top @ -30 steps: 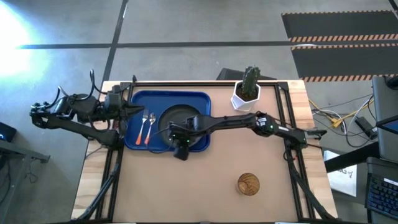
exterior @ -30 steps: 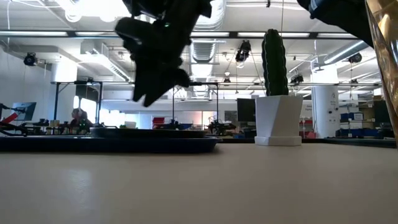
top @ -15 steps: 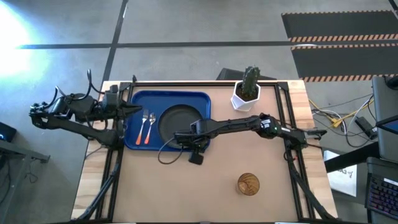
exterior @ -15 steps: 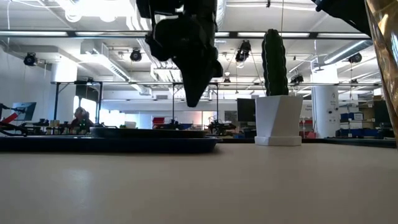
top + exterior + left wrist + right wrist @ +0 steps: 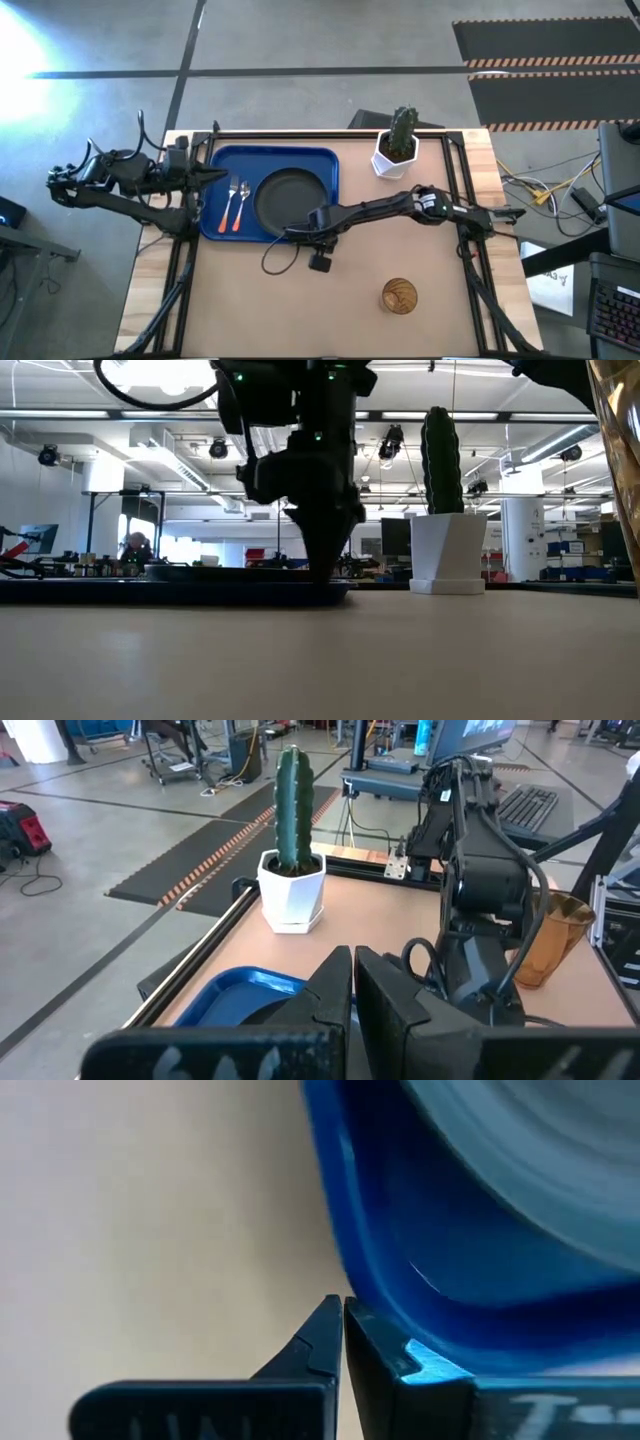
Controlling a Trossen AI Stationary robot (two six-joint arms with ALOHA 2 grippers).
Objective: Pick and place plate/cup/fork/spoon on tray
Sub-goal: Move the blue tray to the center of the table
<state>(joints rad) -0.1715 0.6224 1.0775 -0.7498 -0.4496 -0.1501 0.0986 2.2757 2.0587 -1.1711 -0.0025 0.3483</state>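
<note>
The blue tray [image 5: 222,160] lies at the table's far left. On it sit the black plate [image 5: 290,195] and, side by side, the orange-handled fork and spoon [image 5: 236,205]; the fork is on the left. The amber cup [image 5: 399,296] stands on the table near the front right. My right gripper [image 5: 342,1315] is shut and points down at the tray's near right corner [image 5: 338,592]. My left gripper [image 5: 353,970] is shut and waits at the tray's far left side. My right gripper's shut fingertips [image 5: 330,1330] stand against the outer side of the tray's rim [image 5: 345,1250] at its near right corner, coming from above. Whether they touch the rim I cannot tell.
A white pot with a green cactus [image 5: 397,145] stands at the far edge, right of the tray. The bare tabletop [image 5: 250,310] stretches from the tray to the near edge. A cable loop [image 5: 272,262] hangs from my right arm over the table.
My right gripper has gone from above the plate toward the table's near edge and down, ending beside the tray's near right corner. Its fingers have shut with nothing between them. The plate stays on the tray.
</note>
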